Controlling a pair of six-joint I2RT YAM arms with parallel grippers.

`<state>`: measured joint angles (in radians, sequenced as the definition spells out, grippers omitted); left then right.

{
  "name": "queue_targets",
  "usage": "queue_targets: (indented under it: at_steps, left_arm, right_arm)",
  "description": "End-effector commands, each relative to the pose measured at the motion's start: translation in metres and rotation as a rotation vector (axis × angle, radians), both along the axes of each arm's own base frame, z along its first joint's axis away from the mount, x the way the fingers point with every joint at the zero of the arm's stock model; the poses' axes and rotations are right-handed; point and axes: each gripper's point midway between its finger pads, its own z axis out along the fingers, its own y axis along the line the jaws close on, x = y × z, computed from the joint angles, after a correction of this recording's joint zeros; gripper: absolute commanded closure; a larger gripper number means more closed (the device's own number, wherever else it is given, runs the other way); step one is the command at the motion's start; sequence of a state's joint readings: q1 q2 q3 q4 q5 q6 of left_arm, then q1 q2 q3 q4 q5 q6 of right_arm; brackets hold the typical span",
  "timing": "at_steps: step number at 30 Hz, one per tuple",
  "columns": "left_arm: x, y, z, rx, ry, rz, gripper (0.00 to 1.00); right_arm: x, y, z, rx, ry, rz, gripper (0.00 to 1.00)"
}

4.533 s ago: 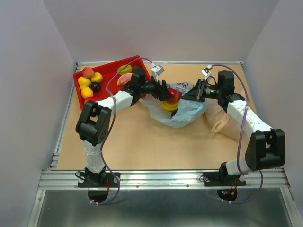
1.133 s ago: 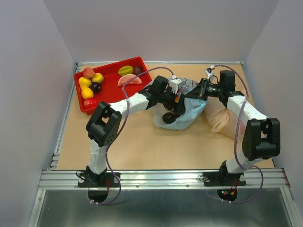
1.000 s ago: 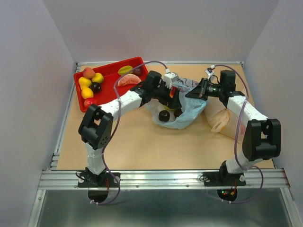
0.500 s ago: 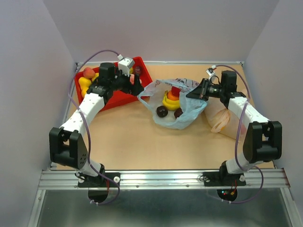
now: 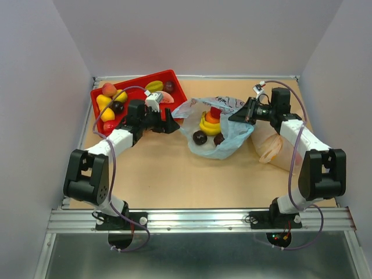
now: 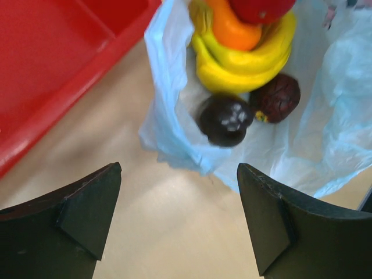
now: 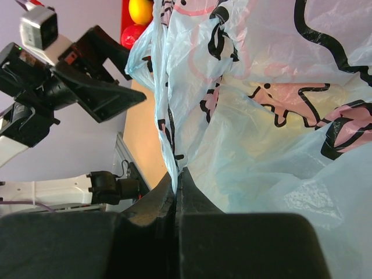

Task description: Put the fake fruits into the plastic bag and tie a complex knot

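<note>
The left gripper [image 5: 173, 124] hangs wide and empty between the red rectangular plastic tray [image 5: 136, 88] and the thin light-blue printed plastic bag [image 5: 232, 137]; the right gripper [image 5: 239, 115] pinches the bag's right rim; glossy plastic fruits [image 5: 208, 124] lie inside.

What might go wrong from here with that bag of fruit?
The right pincer pinches only a thin edge of the plastic bag; if the film slips, the mouth may collapse. A dark plum lies close to the bag's open rim and might roll out. The open left pincer hovers near the red tray and might knock it.
</note>
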<state>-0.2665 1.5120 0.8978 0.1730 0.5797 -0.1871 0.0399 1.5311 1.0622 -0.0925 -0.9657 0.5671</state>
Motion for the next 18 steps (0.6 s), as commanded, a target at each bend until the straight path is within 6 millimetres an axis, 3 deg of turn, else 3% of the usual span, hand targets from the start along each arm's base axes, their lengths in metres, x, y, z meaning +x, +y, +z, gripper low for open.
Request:
queue_targets:
  at_steps: [1, 3, 6, 9, 13, 16, 18]
  left_arm:
    - [0.028, -0.017, 0.038, -0.144, -0.133, -0.001, 0.14]
    - [0.028, -0.023, 0.035, -0.168, -0.116, -0.022, 0.27]
    - [0.020, -0.028, 0.029, -0.171, -0.068, -0.080, 1.00]
    - [0.009, -0.028, 0.052, -0.162, -0.086, -0.137, 1.00]
    - [-0.032, -0.028, 0.121, -0.222, -0.149, -0.231, 1.00]
    - [-0.082, -0.032, 0.194, -0.334, -0.223, -0.353, 1.00]
    - [-0.101, -0.037, 0.222, -0.379, -0.238, -0.401, 1.00]
  right_arm:
    - [-0.001, -0.003, 0.003, -0.014, -0.049, -0.006, 0.99]
    - [0.000, -0.004, 0.002, -0.018, -0.052, -0.007, 0.99]
    - [0.003, -0.004, 0.005, -0.026, -0.067, -0.011, 0.99]
    - [0.009, -0.007, 0.011, -0.047, -0.097, -0.021, 0.99]
    - [0.018, -0.012, 0.018, -0.094, -0.127, -0.057, 0.99]
    - [0.023, -0.022, 0.022, -0.163, -0.145, -0.109, 1.00]
    - [0.024, -0.027, 0.026, -0.197, -0.159, -0.134, 0.99]
